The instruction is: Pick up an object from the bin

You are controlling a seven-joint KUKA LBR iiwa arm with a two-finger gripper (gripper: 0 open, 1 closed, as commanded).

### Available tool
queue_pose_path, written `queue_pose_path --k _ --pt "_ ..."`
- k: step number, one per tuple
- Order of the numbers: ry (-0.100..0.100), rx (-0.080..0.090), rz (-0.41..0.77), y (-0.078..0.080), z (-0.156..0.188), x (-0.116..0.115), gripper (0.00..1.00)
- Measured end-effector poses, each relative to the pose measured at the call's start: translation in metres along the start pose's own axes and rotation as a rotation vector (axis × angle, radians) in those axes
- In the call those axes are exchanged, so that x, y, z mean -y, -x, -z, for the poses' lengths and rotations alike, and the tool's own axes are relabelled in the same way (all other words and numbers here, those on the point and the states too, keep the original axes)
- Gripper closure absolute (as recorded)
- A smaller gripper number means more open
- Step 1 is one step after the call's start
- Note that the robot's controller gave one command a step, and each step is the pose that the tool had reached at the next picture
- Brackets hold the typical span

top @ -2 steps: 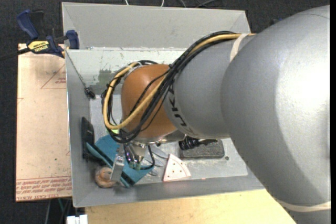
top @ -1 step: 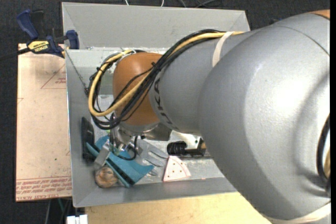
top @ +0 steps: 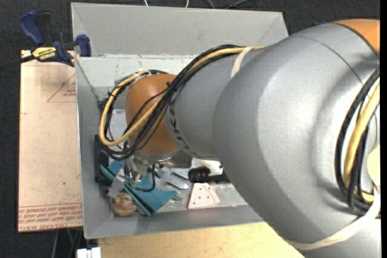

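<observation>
The big grey arm (top: pixel 272 130) reaches in from the right and covers most of the grey metal bin (top: pixel 175 30). At its wrist are an orange cover (top: pixel 151 112) and yellow and black cables (top: pixel 121 124). The hand (top: pixel 130 177) is low in the bin's lower left corner, over a small heap. There lies a teal flat piece (top: pixel 154 197), with a brown round thing (top: pixel 124 205) just beside it. A pink triangular piece (top: pixel 202 196) and a black thing (top: pixel 198 175) lie near, to the right.

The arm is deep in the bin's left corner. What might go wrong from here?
The gripper sits low among a crowded heap, by a teal piece and a brown lump; it may grab two things or none. It is also near the bin's left wall and might scrape it.
</observation>
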State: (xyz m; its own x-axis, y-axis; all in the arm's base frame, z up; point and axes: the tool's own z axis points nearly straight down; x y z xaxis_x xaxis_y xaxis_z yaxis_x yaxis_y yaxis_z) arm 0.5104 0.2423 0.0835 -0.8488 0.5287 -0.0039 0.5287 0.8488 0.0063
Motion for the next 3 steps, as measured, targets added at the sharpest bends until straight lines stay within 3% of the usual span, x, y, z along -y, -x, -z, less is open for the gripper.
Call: queue_pose_path --k 1,3 --pt "0.008 0.012 -0.332 -0.0048 -0.0073 -0.0025 1.00" --pt "0.005 0.011 -0.333 -0.0045 -0.0060 -0.0014 1.00"
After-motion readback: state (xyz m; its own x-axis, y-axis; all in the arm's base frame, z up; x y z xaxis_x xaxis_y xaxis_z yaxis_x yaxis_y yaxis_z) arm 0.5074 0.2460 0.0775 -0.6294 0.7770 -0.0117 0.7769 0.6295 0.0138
